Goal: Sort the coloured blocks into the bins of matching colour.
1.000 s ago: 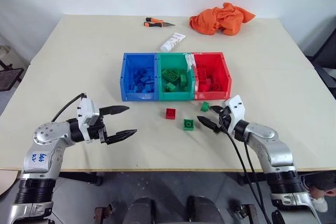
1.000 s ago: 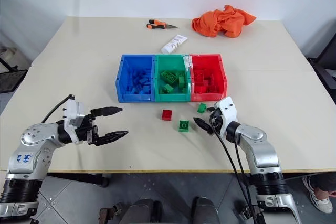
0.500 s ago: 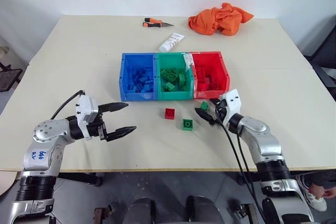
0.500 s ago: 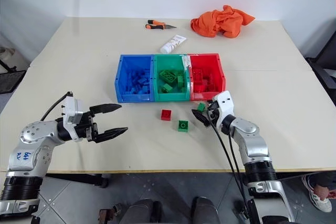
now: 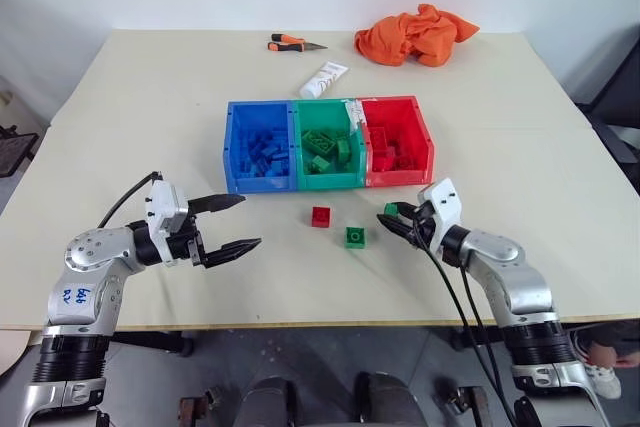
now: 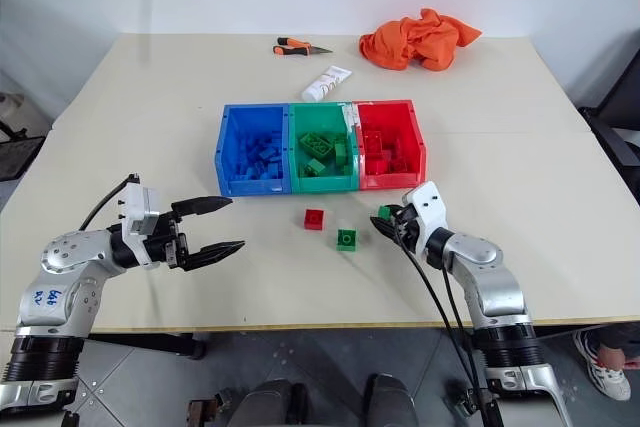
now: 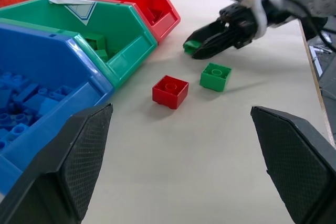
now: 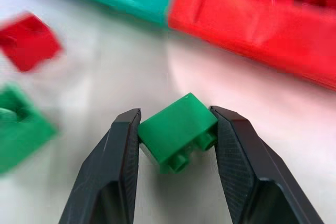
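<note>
Green brick clamped in right claw, left claw spread

Tabletop (image 5: 150,107) carries three joined bins in a row: blue bin (image 5: 259,146), green bin (image 5: 328,143) and red bin (image 5: 396,140). Each bin holds bricks of its own colour.

Right claw (image 5: 392,215) is clamped on a green brick (image 8: 177,131). In the right wrist view, the two black fingers (image 8: 118,161) press the brick from both sides, with its studs facing the camera. The brick sits off the tabletop surface, in front of the red bin's near wall, close to the seam between the red and green bins.

Two loose bricks lie on the tabletop in front of the bins. The red brick (image 5: 321,216) lies before the green bin. A second green brick (image 5: 355,237) lies just beside it, nearer the robot and toward the right claw. The two bricks are apart, not touching. Both sit studs down.

Left claw (image 5: 232,224) stands with its fingers wide apart, holding nothing. It hovers over bare tabletop in front of the blue bin, well apart from the loose bricks, pointing toward the right claw.

At the far edge of the tabletop lie an orange cloth (image 5: 418,35), a white tube (image 5: 325,78) and an orange-handled tool (image 5: 292,44).
</note>
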`<state>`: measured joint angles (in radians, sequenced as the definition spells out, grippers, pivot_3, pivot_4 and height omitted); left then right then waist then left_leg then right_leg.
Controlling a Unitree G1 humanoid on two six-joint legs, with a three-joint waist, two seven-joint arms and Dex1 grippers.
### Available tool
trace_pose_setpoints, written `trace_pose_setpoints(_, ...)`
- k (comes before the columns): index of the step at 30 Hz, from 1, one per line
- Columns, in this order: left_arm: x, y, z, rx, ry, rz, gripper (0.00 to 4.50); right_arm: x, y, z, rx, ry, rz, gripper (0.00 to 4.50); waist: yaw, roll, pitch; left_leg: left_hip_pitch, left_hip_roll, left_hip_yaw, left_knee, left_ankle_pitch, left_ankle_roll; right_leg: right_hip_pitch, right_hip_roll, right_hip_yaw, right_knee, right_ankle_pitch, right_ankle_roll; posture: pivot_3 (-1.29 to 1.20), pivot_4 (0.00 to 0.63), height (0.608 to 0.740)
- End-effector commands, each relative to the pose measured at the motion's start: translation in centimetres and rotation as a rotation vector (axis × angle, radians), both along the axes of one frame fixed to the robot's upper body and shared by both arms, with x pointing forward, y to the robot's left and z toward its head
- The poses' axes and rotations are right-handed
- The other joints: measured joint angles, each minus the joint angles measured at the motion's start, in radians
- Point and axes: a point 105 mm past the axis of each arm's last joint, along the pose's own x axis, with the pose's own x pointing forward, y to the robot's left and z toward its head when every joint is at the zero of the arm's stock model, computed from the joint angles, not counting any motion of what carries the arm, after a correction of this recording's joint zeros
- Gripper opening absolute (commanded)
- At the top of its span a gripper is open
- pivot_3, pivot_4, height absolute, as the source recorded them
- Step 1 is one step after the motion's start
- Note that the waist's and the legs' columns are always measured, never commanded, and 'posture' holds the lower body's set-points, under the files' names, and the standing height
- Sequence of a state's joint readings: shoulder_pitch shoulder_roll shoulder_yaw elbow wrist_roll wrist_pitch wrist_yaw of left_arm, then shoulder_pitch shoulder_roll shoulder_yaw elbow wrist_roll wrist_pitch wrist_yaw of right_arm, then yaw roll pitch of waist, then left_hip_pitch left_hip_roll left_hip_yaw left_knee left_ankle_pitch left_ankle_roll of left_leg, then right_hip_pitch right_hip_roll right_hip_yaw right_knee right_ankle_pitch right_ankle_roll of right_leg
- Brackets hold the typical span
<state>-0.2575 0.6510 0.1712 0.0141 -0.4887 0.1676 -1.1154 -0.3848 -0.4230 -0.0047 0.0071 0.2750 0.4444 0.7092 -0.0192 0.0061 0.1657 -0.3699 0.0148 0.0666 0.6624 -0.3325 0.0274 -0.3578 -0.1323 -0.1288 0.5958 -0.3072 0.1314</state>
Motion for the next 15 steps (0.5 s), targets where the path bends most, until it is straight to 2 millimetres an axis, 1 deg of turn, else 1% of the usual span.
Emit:
trace_pose_setpoints(1, 0.1, -0.2, 0.5, -0.005, -0.032, -0.007, 4.50, 0.6, 1.3, 5.4, 0.042, -0.141, 0.050, 1.64, -0.006, 0.000, 0.000, 0.000, 0.000, 0.000, 0.000, 0.000, 0.000, 0.000, 0.000, 0.000, 0.000, 0.000, 0.000, 0.00, 0.150, 0.740)
trace_pose_setpoints(5, 0.5, -0.6, 0.6, -0.010, -0.039, -0.018, 4.50, 3.2, 3.8, 8.5, 0.056, -0.213, 0.074, 1.64, -0.009, 0.000, 0.000, 0.000, 0.001, 0.000, 0.000, 0.000, 0.000, -0.001, 0.000, 0.000, 0.001, 0.000, 0.000, 0.00, 0.150, 0.740)
trace_pose_setpoints(6, 0.7, -0.7, 0.7, -0.011, -0.042, -0.021, 4.50, 4.5, 4.6, 8.9, 0.038, -0.217, 0.060, 1.64, -0.011, 0.000, 0.000, 0.000, 0.000, 0.000, 0.000, 0.000, 0.000, -0.001, 0.000, 0.000, 0.002, 0.000, 0.000, 0.00, 0.150, 0.740)
trace_pose_setpoints(7, 0.8, -0.7, 0.7, -0.012, -0.044, -0.022, 4.50, 5.5, 5.2, 9.1, 0.022, -0.219, 0.050, 1.64, -0.012, 0.000, 0.000, 0.001, 0.000, 0.001, 0.000, 0.000, 0.000, -0.002, 0.000, 0.000, 0.003, 0.000, 0.000, 0.00, 0.150, 0.740)
trace_pose_setpoints(9, 1.0, -0.8, 0.7, -0.015, -0.049, -0.024, 4.50, 7.0, 5.9, 9.0, -0.004, -0.214, 0.032, 2.37, -0.012, 0.000, 0.000, 0.001, 0.000, 0.001, 0.000, 0.000, 0.000, -0.002, 0.000, 0.000, 0.005, 0.000, 0.000, 0.00, 0.150, 0.740)
trace_pose_setpoints(10, 1.0, -0.9, 0.7, -0.017, -0.051, -0.024, 4.50, 7.3, 6.4, 9.1, -0.005, -0.223, 0.046, 2.62, -0.009, 0.000, 0.000, 0.001, 0.000, 0.001, 0.000, 0.000, 0.000, -0.003, 0.000, 0.000, 0.007, 0.000, 0.000, 0.00, 0.150, 0.740)
trace_pose_setpoints(12, 1.1, -1.2, 0.8, -0.024, -0.059, -0.025, 4.50, 7.7, 7.8, 9.6, 0.000, -0.249, 0.091, 3.27, -0.008, 0.000, 0.000, 0.000, -0.001, -0.003, 0.000, 0.000, 0.000, -0.003, 0.000, -0.001, 0.009, 0.000, 0.000, 0.00, 0.150, 0.740)
trace_pose_setpoints(15, 1.1, -1.2, 0.8, -0.027, -0.066, -0.023, 4.50, 7.9, 8.5, 10.1, 0.004, -0.270, 0.114, 4.32, -0.009, 0.000, 0.000, 0.000, -0.002, -0.004, 0.000, 0.000, 0.000, -0.003, -0.001, -0.001, 0.010, 0.000, 0.000, 0.00, 0.150, 0.740)
